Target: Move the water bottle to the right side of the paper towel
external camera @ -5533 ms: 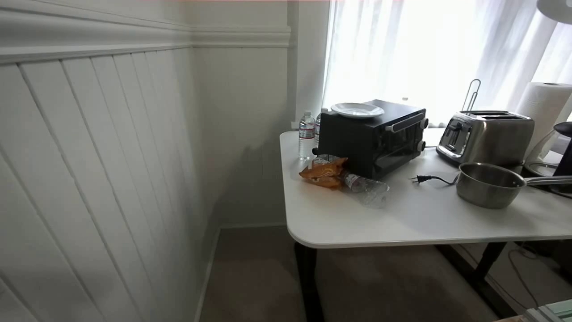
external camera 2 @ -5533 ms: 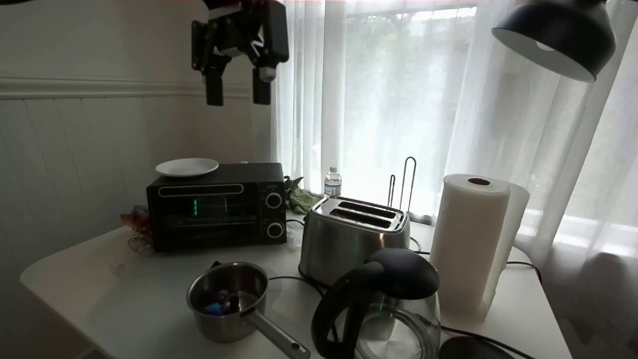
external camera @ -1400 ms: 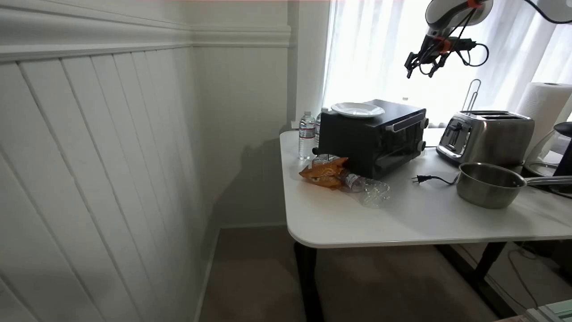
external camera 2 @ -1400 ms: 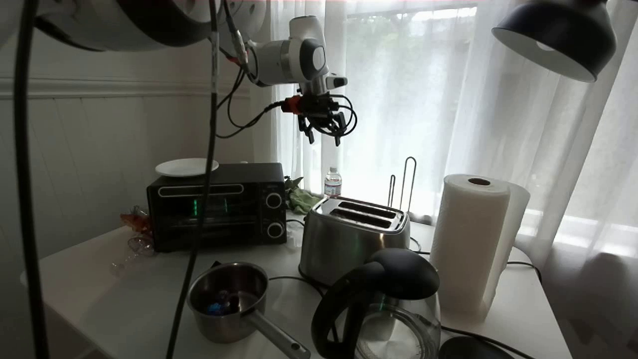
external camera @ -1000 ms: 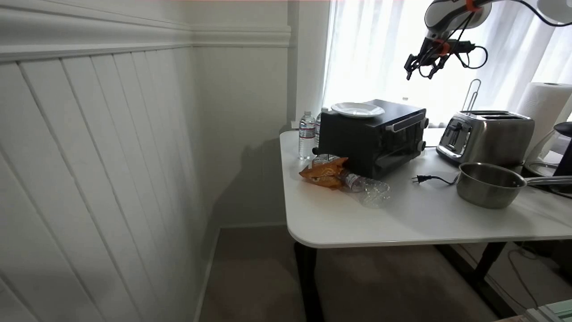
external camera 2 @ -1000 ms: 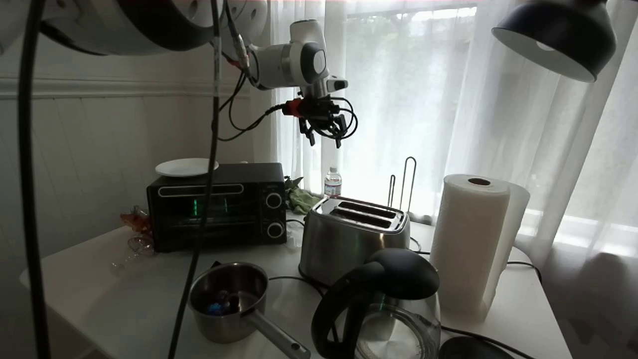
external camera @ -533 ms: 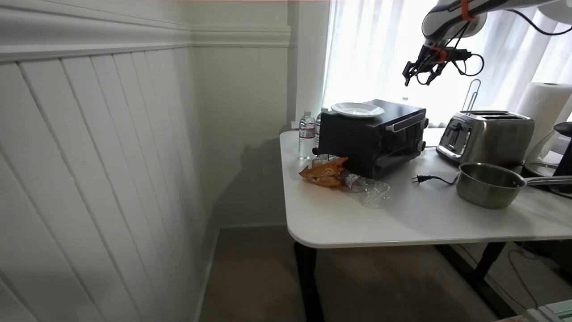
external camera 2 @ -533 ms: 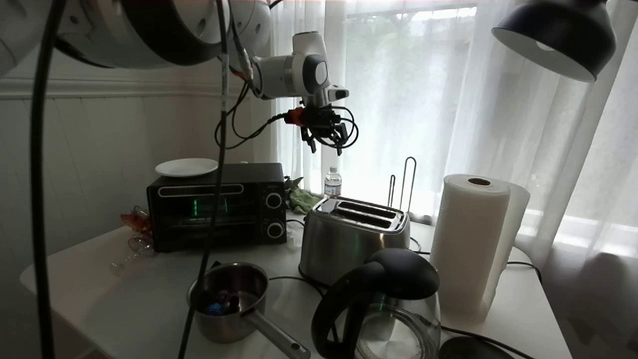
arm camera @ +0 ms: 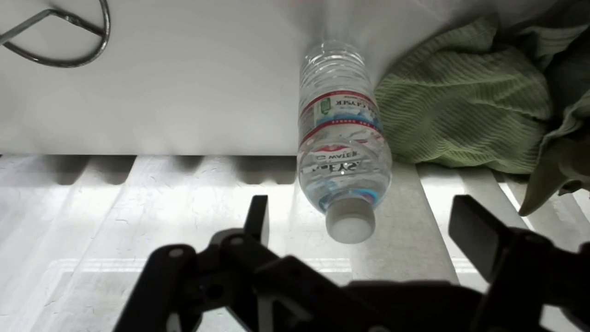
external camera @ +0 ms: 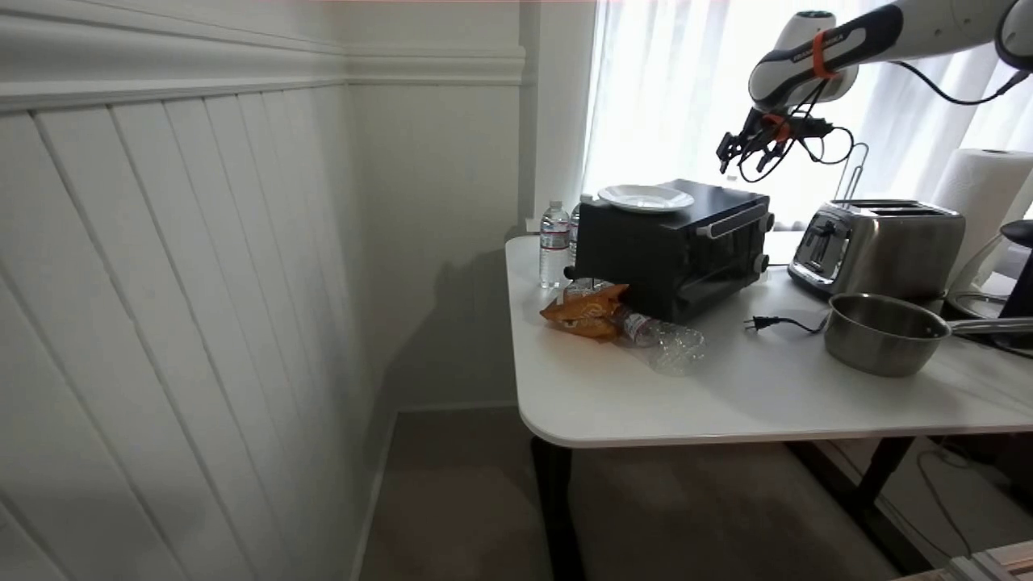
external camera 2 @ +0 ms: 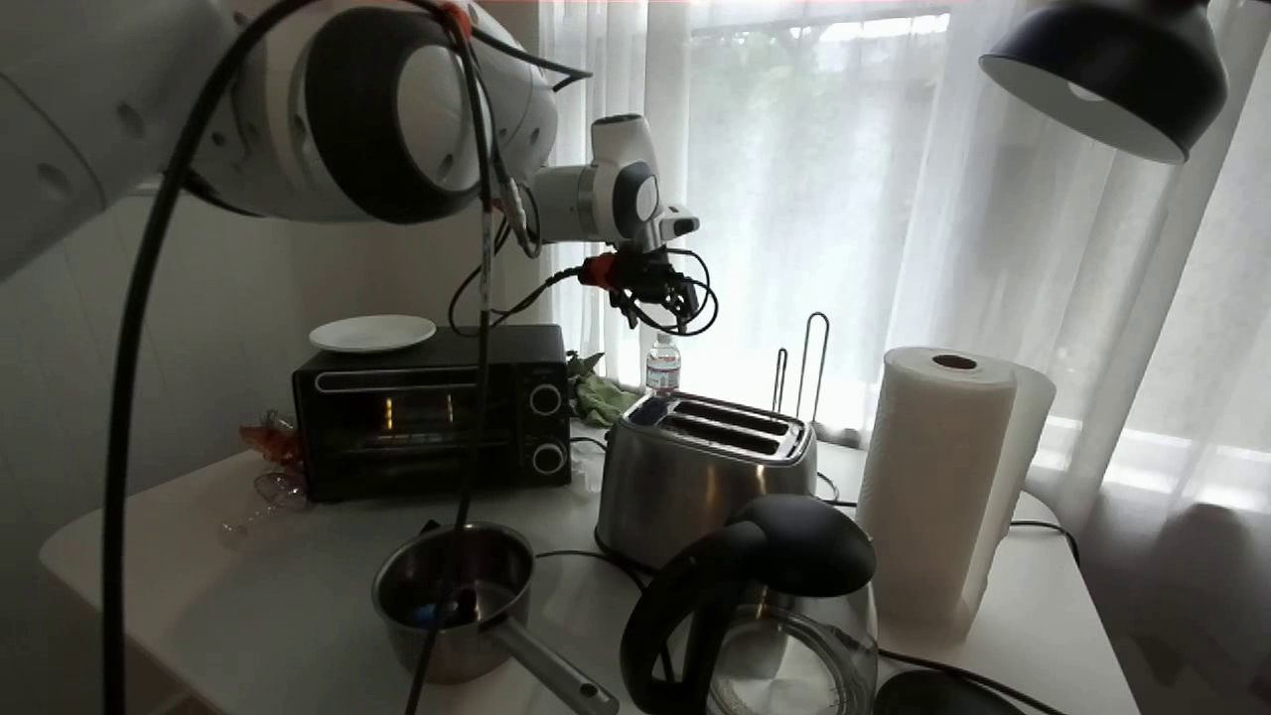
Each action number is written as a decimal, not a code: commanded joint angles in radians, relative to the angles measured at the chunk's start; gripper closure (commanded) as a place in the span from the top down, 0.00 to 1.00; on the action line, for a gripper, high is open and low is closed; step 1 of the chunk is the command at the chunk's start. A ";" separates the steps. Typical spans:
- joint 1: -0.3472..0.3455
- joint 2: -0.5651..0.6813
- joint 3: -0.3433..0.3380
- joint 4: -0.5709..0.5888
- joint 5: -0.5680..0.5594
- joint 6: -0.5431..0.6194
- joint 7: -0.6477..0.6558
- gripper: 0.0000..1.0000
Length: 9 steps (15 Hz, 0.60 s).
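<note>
The white tabletop [external camera 2: 278, 586] spreads over the lower half of the frame in an exterior view, and the robot arm [external camera 2: 397, 129] fills the upper left, above the black toaster oven [external camera 2: 427, 422]. Right of centre, the paper towel [external camera 2: 938, 497] stands upright, with a strip of tabletop beyond it toward the right edge; if right is judged from this view, that strip is the goal. The silver toaster [external camera 2: 695, 487] sits in the middle, between oven and roll.

The gripper [arm camera: 362, 226] shows along the bottom of the wrist view, its jaws well apart, holding nothing. Above it, in the middle of that frame, stands the water bottle [arm camera: 343, 147], upright, a green cloth [arm camera: 461, 106] just beside it on the picture's right. In an exterior view the same bottle [external camera 2: 663, 367] shows near the centre, behind the toaster's left end, so left of the roll and well apart from it. Another upright bottle [external camera: 554, 246] stands beside the oven in an exterior view; the gripper's place suggests the one by the toaster is meant.

I judge the task to be at its approach: nothing is grasped yet, and the grip, the lift past the toaster, the setting down right of the roll and the release are all left. Last, the cap [arm camera: 351, 223] shows between the jaws in the wrist view, touching neither; how far below them, I cannot tell.
</note>
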 commanded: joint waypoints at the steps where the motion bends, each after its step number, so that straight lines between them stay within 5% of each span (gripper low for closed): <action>1: -0.011 0.089 0.002 0.123 0.035 0.016 -0.020 1.00; 3: -0.013 0.114 0.003 0.153 0.041 0.011 -0.019 1.00; 5: -0.014 0.134 0.004 0.180 0.043 0.010 -0.022 0.74; 9: -0.012 0.167 0.000 0.225 0.038 0.017 -0.025 0.44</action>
